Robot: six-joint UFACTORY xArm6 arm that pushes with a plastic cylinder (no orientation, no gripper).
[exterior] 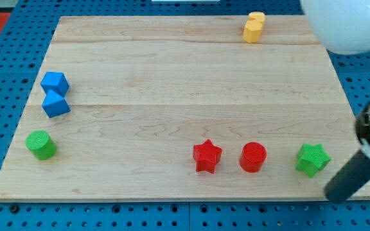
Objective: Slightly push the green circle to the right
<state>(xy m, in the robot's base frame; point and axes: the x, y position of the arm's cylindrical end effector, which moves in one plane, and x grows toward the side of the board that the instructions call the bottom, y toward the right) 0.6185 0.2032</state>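
The green circle point(40, 144) is a short green cylinder near the wooden board's left edge, low in the view. My tip point(336, 192) is the blurred lower end of the dark rod at the view's bottom right, by the board's bottom right corner. It is just below and to the right of the green star point(312, 159) and far across the board from the green circle. It touches no block.
A blue cube and a blue triangular block sit just above the green circle. A red star point(206, 156) and a red circle point(253, 156) lie along the bottom. A yellow block point(254, 27) is at the top. The blurred white arm body point(349, 25) fills the top right corner.
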